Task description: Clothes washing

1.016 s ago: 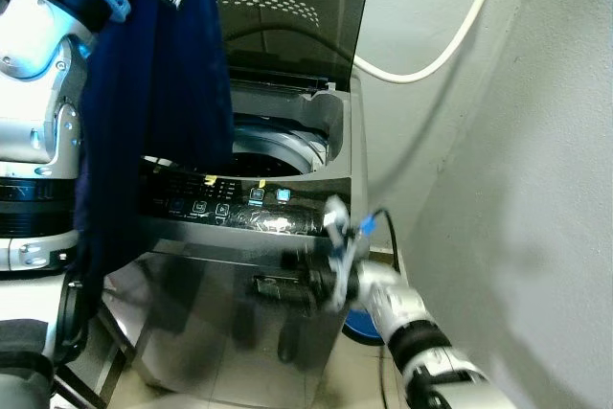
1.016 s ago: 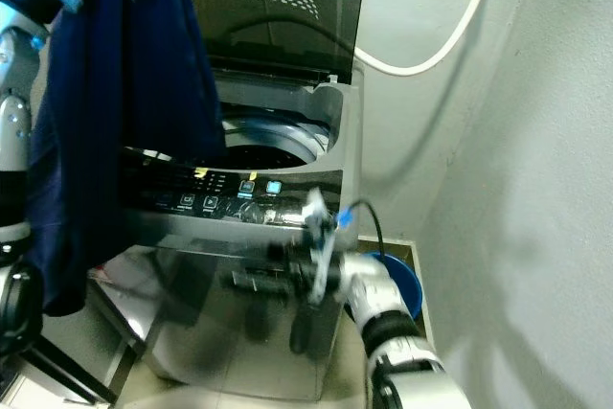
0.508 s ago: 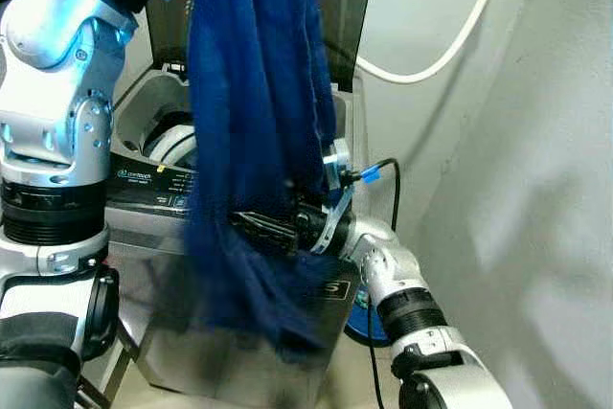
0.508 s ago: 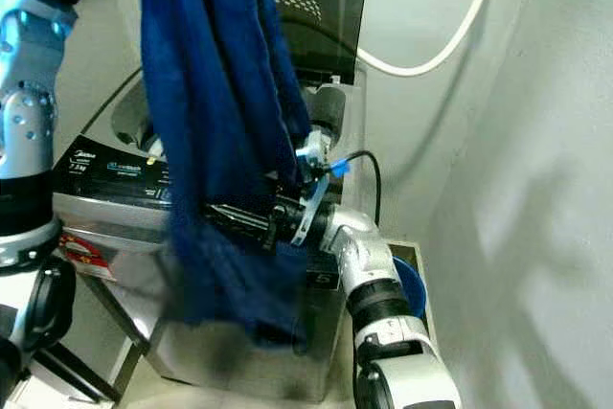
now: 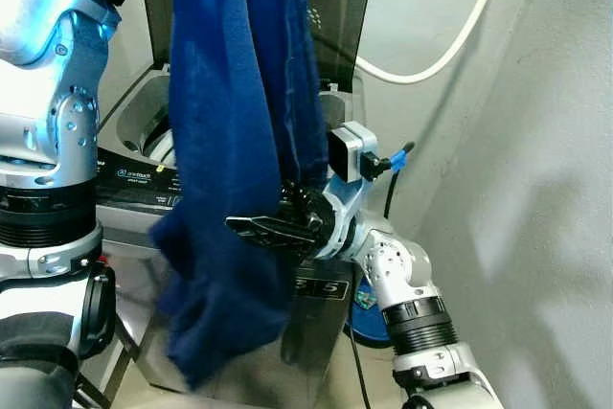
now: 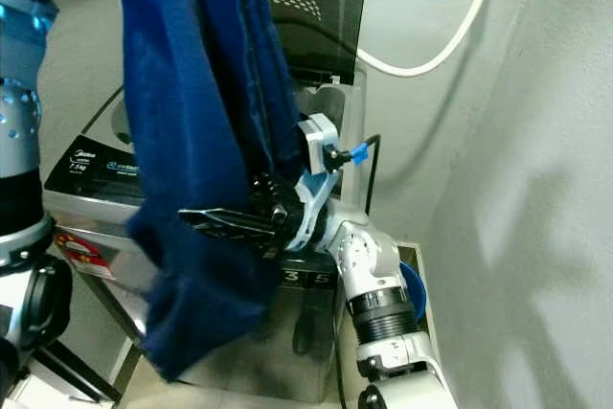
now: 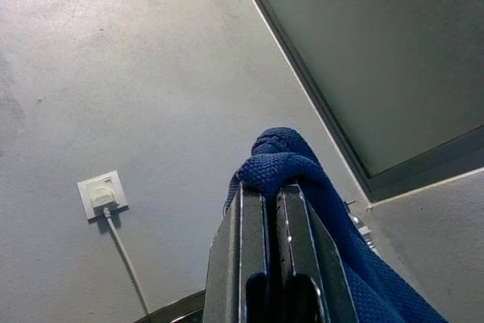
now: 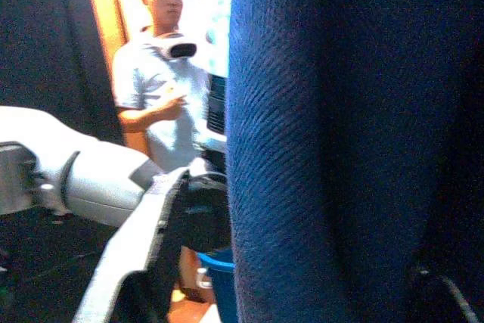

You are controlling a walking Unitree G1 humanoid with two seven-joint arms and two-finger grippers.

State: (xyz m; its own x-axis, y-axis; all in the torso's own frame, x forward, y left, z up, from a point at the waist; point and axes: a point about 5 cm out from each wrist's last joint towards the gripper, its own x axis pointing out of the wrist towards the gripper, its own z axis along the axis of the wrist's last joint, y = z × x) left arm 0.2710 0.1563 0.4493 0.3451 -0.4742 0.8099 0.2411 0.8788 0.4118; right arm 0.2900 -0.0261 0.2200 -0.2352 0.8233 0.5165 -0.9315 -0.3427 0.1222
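Left eye view is showing a tall dark blue garment [image 5: 244,141] hanging in front of a grey top-loading washing machine [image 5: 144,189], whose lid [image 6: 311,16] is standing open at the far side. The left gripper [image 7: 271,217], raised high on the left, is pinching the top fold of the cloth with its two fingers pressed together. The right gripper [image 5: 261,227] is reaching leftward into the hanging folds at mid-height; it looks parted with cloth beside one finger, though fabric is hiding much of it, so its hold is uncertain. The garment's lower end is dangling near the machine's front panel, below the drum opening [image 5: 153,136]. A white power cord is running along the wall behind the machine. Right wrist view is showing a person [image 8: 162,104] standing beyond the cloth. Risk, as a judgement: if released now, the cloth is likely sliding down the front rather than into the drum, or snagging on the control panel edge.
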